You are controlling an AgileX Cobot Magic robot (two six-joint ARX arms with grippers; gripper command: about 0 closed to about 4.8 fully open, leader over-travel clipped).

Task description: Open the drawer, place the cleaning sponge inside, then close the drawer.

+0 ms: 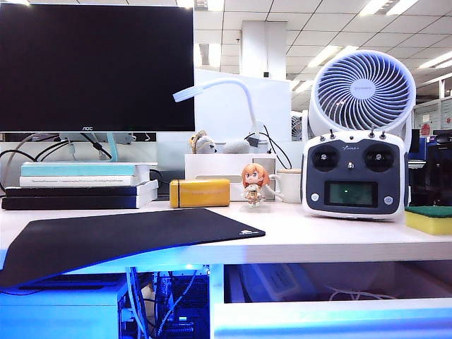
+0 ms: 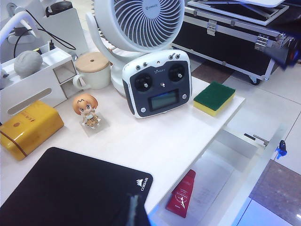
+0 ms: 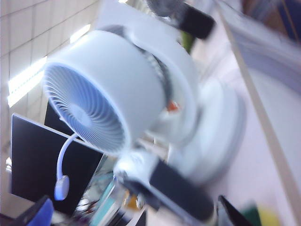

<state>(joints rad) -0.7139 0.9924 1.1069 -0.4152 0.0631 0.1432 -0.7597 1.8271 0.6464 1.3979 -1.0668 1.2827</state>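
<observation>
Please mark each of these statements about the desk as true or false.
1. The drawer is open. True.
2. The cleaning sponge lies inside the drawer. False: it lies on the desk, beside the remote controller.
3. A red tube lies in the drawer. True.
4. The right gripper holds the sponge. False: its jaws stand open and empty, facing the white fan.
5. The left gripper is over the edge of the black mouse pad. True; only its dark tip shows, so I cannot tell how its jaws stand.
</observation>
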